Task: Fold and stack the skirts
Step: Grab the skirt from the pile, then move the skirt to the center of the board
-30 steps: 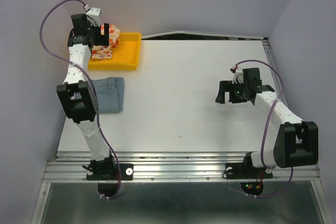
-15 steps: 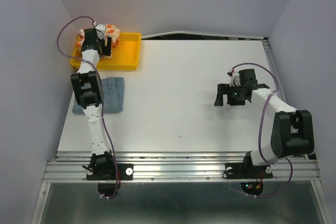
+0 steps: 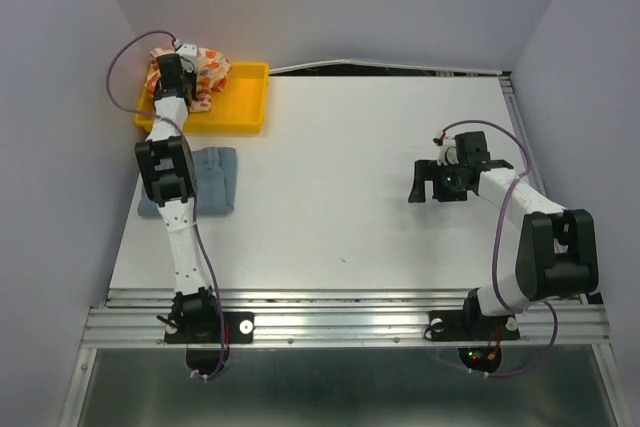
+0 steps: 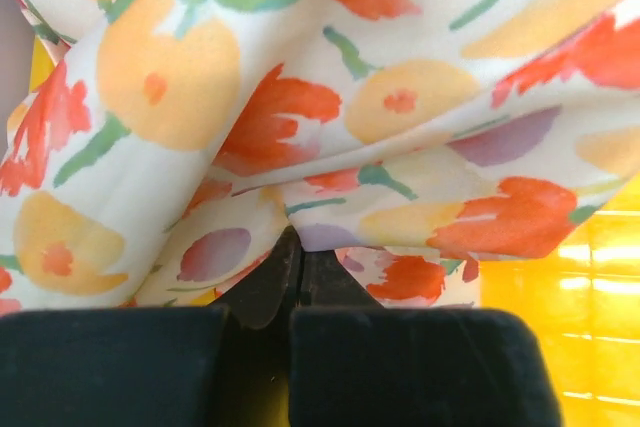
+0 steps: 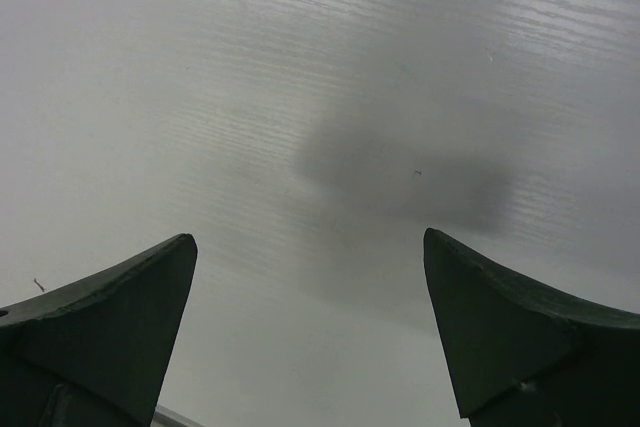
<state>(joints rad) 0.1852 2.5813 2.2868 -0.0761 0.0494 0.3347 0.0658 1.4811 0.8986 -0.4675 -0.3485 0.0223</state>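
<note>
Floral skirt fills the wrist view: cream cloth with orange, red and yellow blooms on green stems, bunched and hanging right above the left jaws. Those jaws are closed tight on a fold of it, the two dark fingers meeting with cloth pinched between them. To the right of the jaws, the yellow tray glows through.

From above, the floral skirt sits bundled at the far left end of the yellow tray, spilling over its rim, with the left arm stretched out to it. Back from those jaws, toward the arm's base, the blue-grey skirt lies folded flat on the tabletop, just short of the tray.

Well off to the right, the right jaws stand wide open, fingers spread apart over the tabletop, holding nothing.
</note>
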